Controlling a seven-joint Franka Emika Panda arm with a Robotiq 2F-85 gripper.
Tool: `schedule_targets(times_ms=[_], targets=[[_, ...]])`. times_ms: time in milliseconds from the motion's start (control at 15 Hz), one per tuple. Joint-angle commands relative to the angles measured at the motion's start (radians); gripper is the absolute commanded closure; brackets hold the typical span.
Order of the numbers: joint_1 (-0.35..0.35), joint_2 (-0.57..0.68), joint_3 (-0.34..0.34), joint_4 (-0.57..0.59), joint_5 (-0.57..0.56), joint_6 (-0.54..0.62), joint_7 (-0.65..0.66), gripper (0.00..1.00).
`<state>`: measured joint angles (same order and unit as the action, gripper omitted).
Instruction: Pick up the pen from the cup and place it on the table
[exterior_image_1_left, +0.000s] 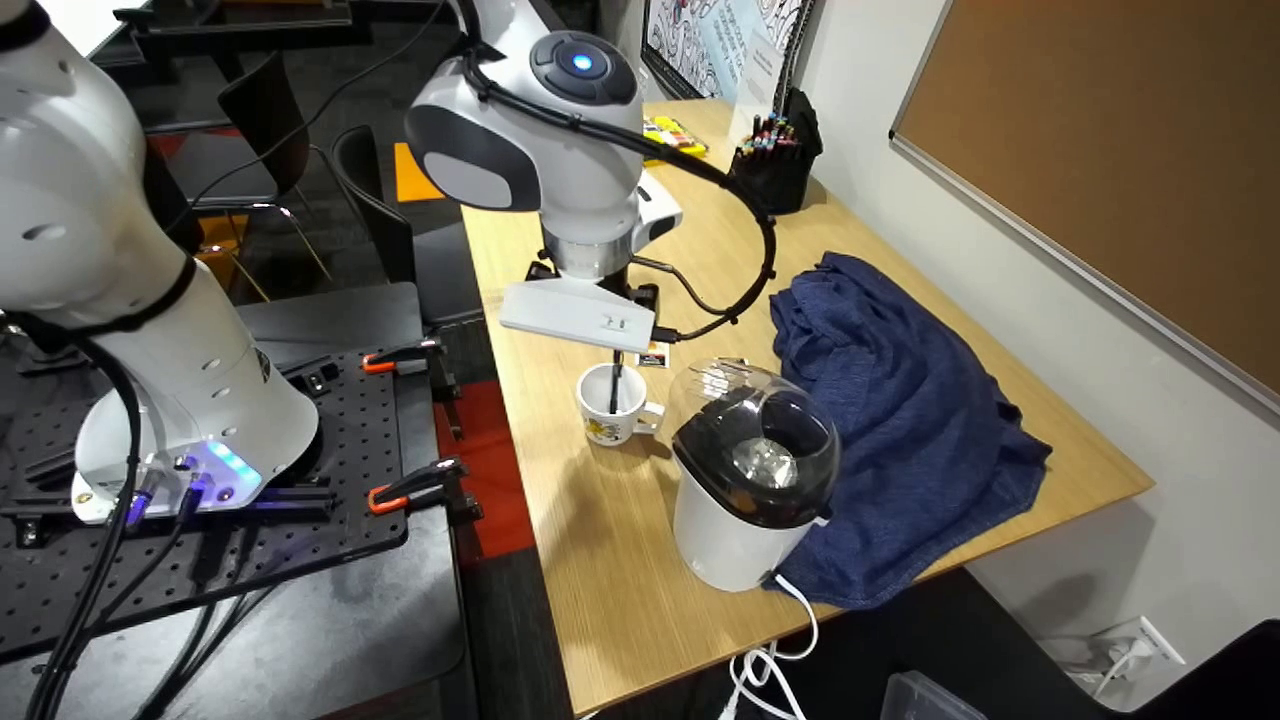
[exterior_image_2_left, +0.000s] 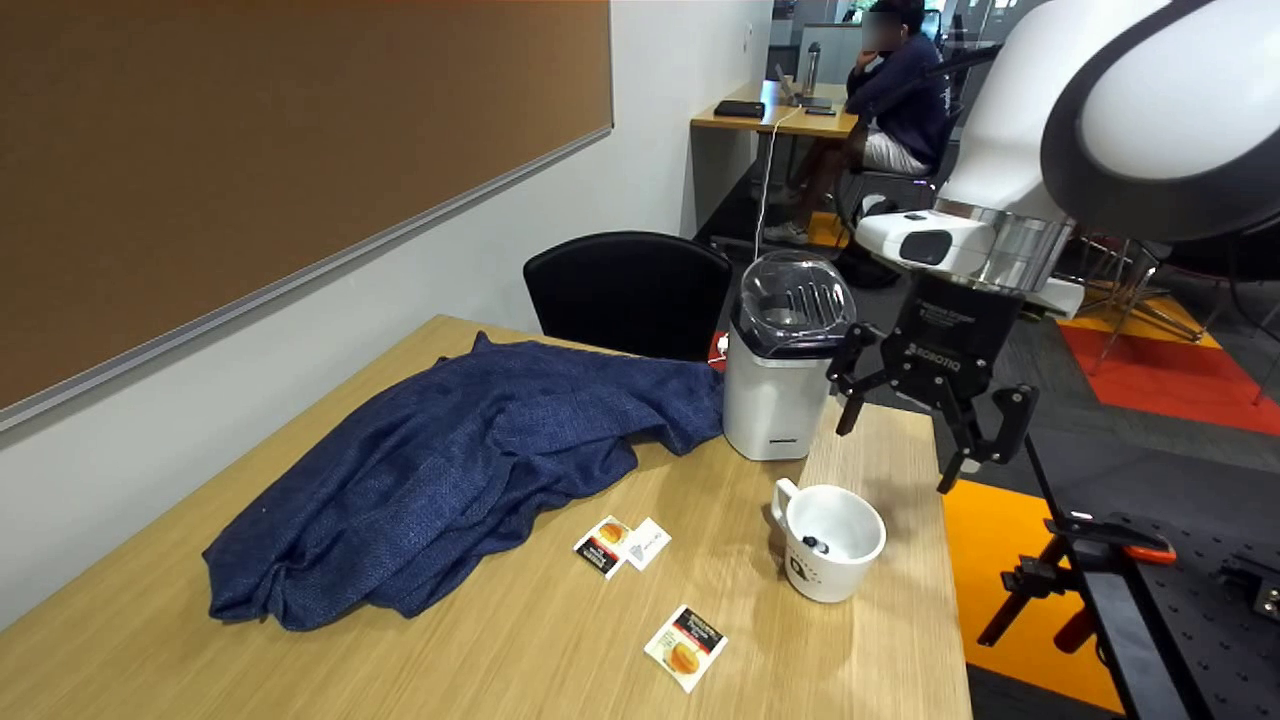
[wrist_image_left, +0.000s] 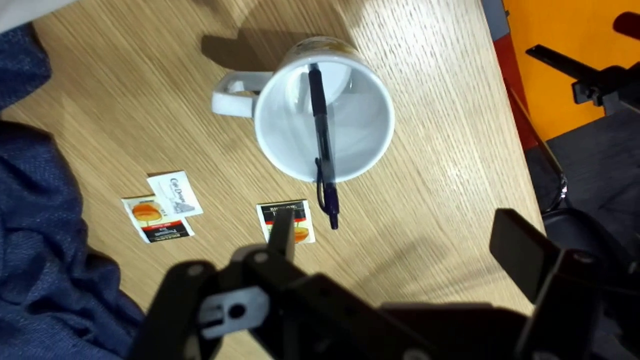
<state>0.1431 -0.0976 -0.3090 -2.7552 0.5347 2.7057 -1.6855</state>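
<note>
Pen (wrist_image_left: 324, 142): while it leans in the white cup (wrist_image_left: 367, 125), top past the rim, the reach seems in hand
Gripper (exterior_image_2_left: 897, 448): 2 fingers (wrist_image_left: 520, 252) apart, holding nothing; next, I'd say, straddle the pen's top, close, lift clear
Table (exterior_image_2_left: 560, 650): pale wood, 3 packets (exterior_image_2_left: 687, 648), blue cloth (exterior_image_2_left: 470, 480), clear-topped white machine (exterior_image_2_left: 770, 410)
Wall (exterior_image_2_left: 670, 150): cork board (exterior_image_2_left: 300, 160); beyond, a seated person (exterior_image_2_left: 905, 100)

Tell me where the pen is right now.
In the wrist view, the pen leans inside the white cup, right of the cup's handle, its clip end sticking out past the rim.
</note>
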Motion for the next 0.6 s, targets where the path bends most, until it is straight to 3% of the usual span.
schedule_targets(times_ms=[0, 533], targets=[[0.019, 0.067, -0.016, 0.038, 0.123, 0.011, -0.156, 0.0], [0.007, 0.264, 0.03, 0.153, 0.41, 0.033, -0.355, 0.0]])
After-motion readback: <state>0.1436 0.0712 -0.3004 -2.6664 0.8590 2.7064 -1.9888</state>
